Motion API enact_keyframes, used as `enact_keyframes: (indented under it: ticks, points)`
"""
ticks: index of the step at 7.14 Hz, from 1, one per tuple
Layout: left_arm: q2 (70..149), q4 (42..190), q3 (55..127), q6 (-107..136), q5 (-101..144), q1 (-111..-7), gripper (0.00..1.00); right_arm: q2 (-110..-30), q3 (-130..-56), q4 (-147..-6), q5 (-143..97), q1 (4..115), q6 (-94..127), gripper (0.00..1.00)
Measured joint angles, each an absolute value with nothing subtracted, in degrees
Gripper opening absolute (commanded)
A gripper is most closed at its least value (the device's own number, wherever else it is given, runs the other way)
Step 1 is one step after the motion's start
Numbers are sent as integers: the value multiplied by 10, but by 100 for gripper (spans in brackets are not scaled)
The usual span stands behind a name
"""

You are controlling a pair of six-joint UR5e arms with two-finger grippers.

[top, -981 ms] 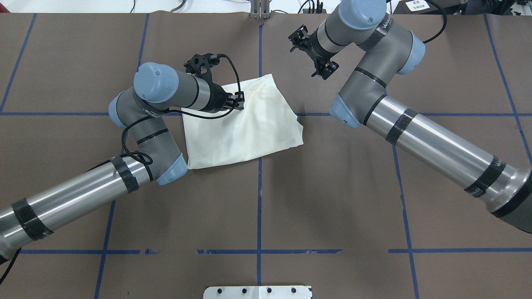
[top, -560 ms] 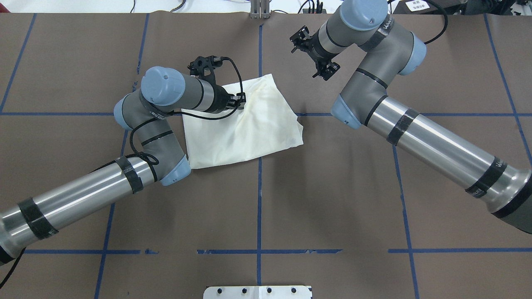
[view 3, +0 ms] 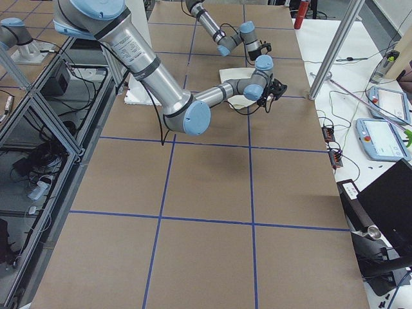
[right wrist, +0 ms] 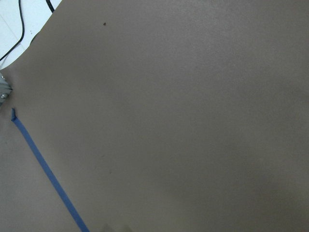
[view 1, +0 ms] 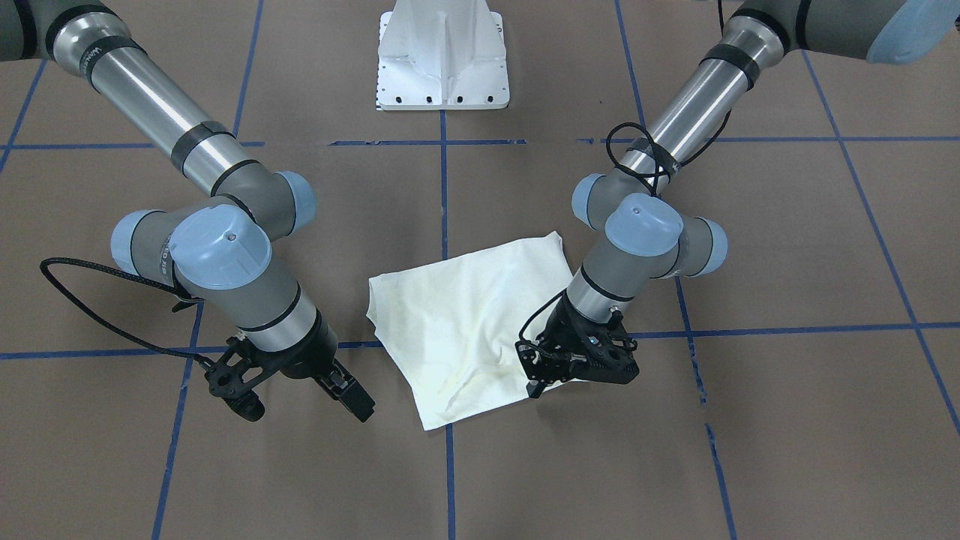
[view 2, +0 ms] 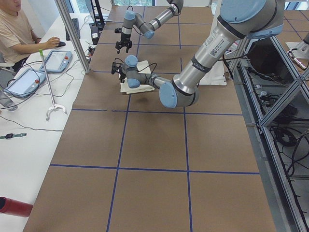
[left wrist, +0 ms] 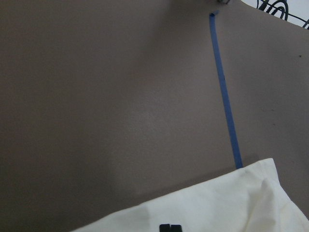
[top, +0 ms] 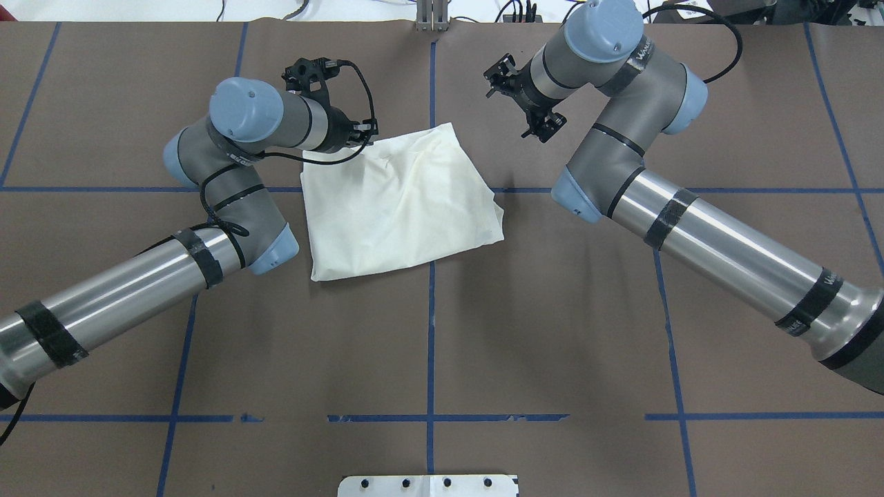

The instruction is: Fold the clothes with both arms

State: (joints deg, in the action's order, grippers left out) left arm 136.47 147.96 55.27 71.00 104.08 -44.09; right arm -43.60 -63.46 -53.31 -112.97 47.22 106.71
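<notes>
The cream shirt (top: 404,200) lies folded into a rough rectangle on the brown table, plain side up; it also shows in the front view (view 1: 465,330). My left gripper (top: 368,135) is low at the shirt's far left corner, also seen in the front view (view 1: 535,386). In the left wrist view its fingertips (left wrist: 169,227) are together over the cloth edge (left wrist: 217,208), and I cannot tell whether cloth is pinched. My right gripper (top: 543,124) hangs above bare table, right of the shirt (view 1: 354,401). It looks open and empty.
The white pedestal base (view 1: 442,67) stands at the robot's side of the table. Blue tape lines (top: 431,331) cross the brown cover. An operator (view 2: 14,24) sits at a side bench with tablets beyond the table's far edge.
My left gripper has moved from over the shirt's top out to its far left corner. New wrinkles show in the cloth there. The right arm has barely shifted.
</notes>
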Motion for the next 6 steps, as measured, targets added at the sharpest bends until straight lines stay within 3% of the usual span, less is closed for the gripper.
enact_keyframes:
  ticks: [3, 5, 6]
  points:
    - [1316, 1477, 563, 601, 1113, -539, 0, -477, -655, -537, -1142, 503, 974, 100]
    - [1245, 1465, 594, 476, 1190, -636, 26, -558, -685, -547, -1206, 591, 788, 100]
    - [1216, 1439, 612, 401, 1219, -686, 30, -597, -698, -565, -1248, 647, 676, 100]
